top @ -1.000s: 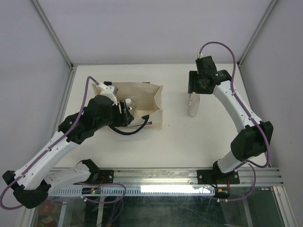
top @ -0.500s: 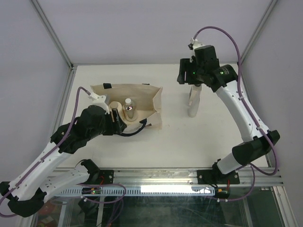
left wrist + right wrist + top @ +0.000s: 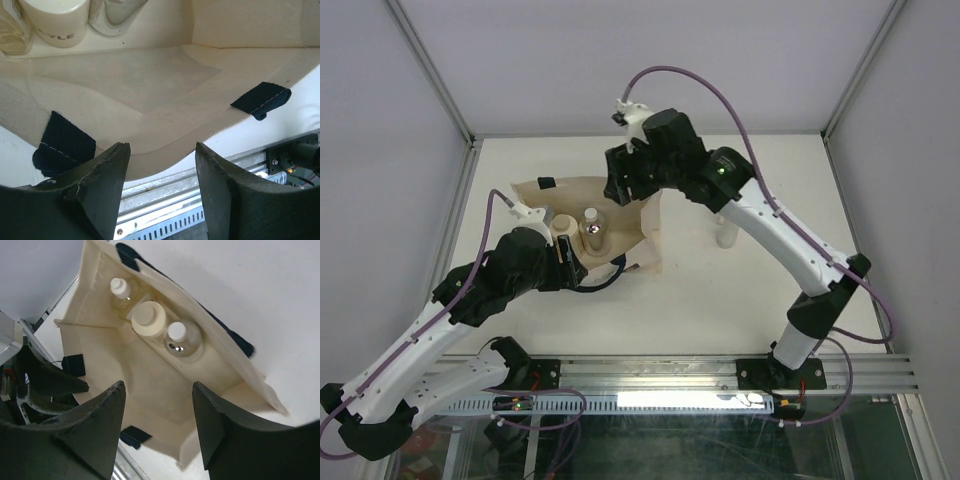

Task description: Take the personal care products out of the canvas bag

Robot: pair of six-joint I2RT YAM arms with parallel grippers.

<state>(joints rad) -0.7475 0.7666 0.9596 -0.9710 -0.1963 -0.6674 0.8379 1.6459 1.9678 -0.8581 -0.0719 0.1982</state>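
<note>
Observation, both arms at the canvas bag (image 3: pixel 578 190).

1. The bag lay on the desk (image 3: pixel 720 300), left of centre, mouth open upward. A dark handle loop (image 3: pixel 605 280) trailed from its near side.
2. Three products stood in a row inside, against one long wall: a clear bottle with a white cap (image 3: pixel 119 287), a cream cylindrical bottle (image 3: pixel 148 320) touching it, and another clear white-capped bottle (image 3: pixel 180 337) beside that.
3. A fourth bottle (image 3: pixel 725 237) stood on the desk, right of the bag and well apart from it. The right arm partly hid it, so its cap and label could not be made out.
4. The right hand (image 3: pixel 159 390) hung above the open bag, fingers spread and holding nothing. It faced down into the bag's interior.
5. The left hand (image 3: pixel 161 150) sat at the bag's near rim, fingers likewise spread and empty. The rim lay just beyond the fingertips. Contact between fingers and canvas could not be confirmed.
</note>
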